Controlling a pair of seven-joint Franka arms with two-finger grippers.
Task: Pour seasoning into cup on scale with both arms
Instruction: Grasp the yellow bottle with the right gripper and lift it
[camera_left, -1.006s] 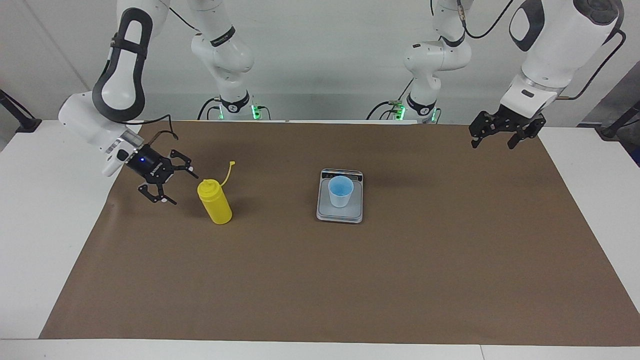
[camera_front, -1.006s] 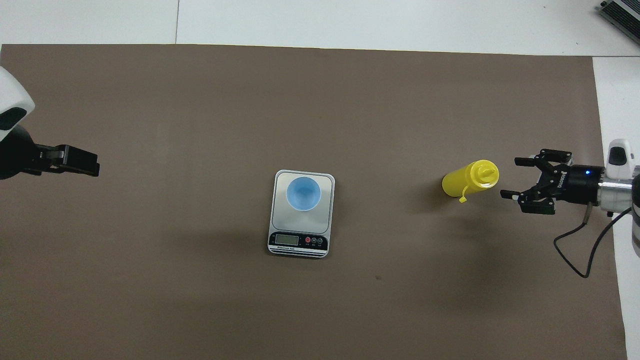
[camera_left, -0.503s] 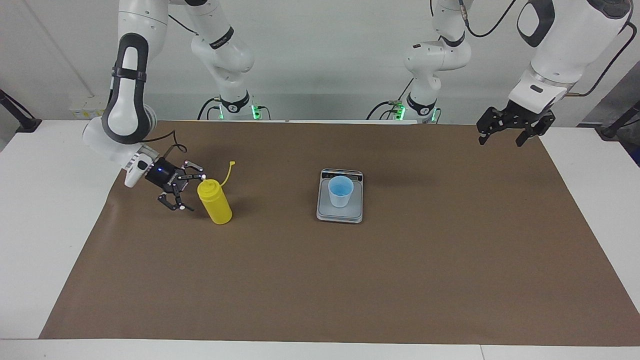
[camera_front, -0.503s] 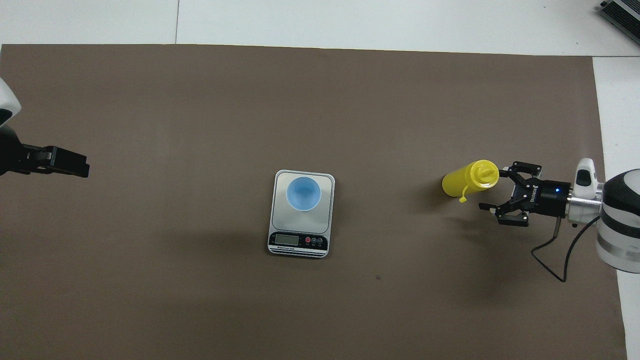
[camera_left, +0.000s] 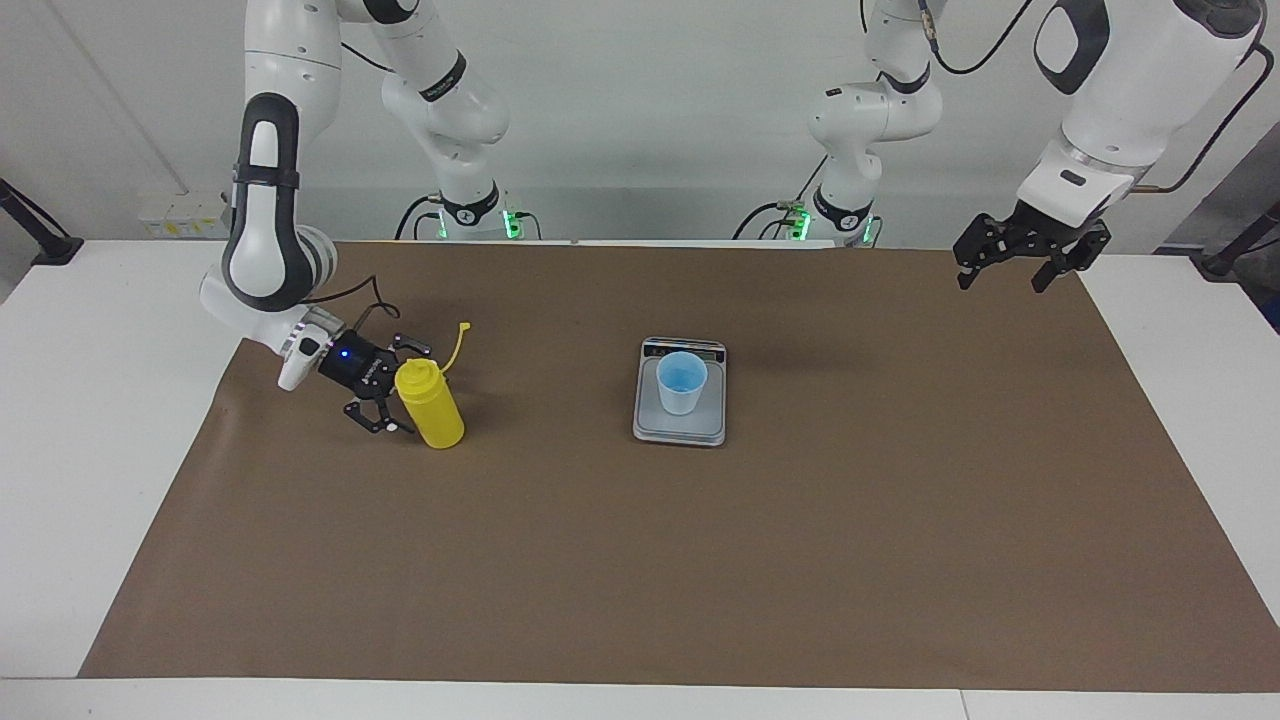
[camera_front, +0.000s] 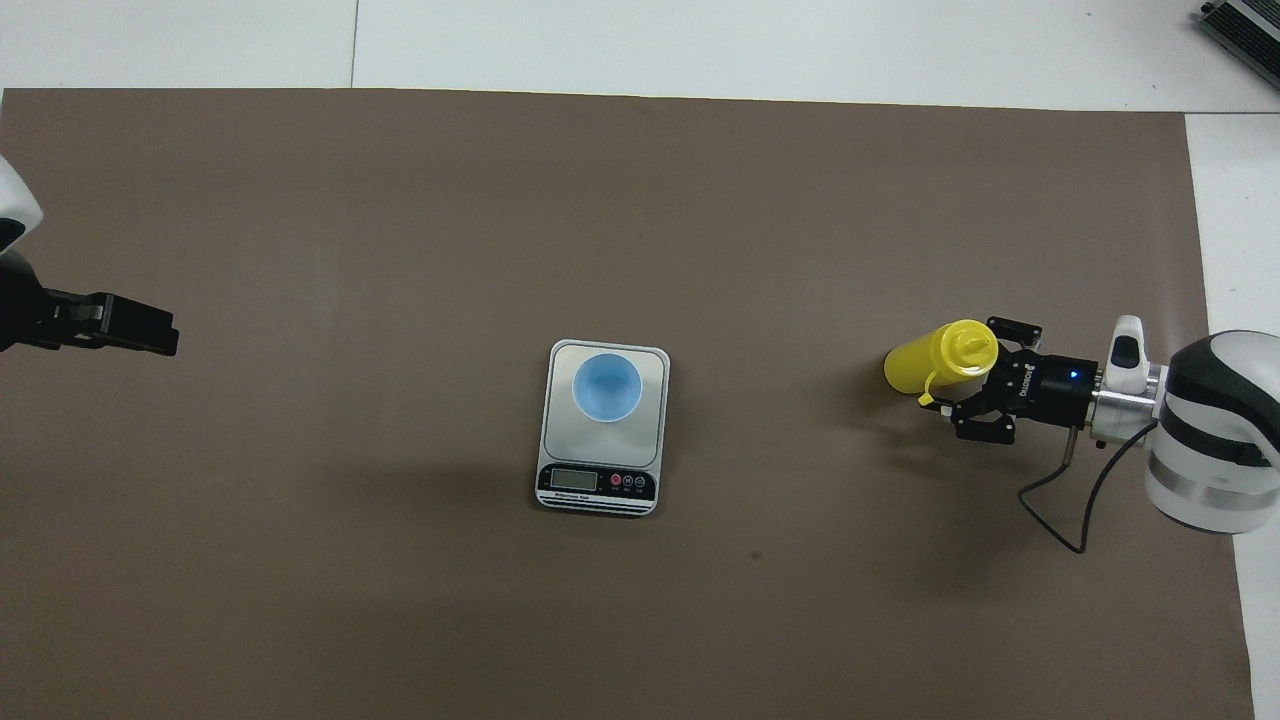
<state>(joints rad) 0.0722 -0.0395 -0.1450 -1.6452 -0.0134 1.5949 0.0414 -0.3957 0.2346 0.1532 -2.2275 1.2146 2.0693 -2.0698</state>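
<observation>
The right hand (camera_left: 398, 386) is open around the upright seasoning (camera_left: 430, 404). The cup (camera_left: 681, 382) stands on the scale (camera_left: 680, 424). The left hand (camera_left: 1017, 262) waits open above the tabletop (camera_left: 700, 560)

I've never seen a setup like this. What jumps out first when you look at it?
The bright yellow bottle stands out on the brown mat, upright toward the right arm's end of the table, with the right gripper open around its side. In the middle of the mat, a small blue cup sits on a silver scale. The left gripper waits open in the air over the mat's edge at the left arm's end.
</observation>
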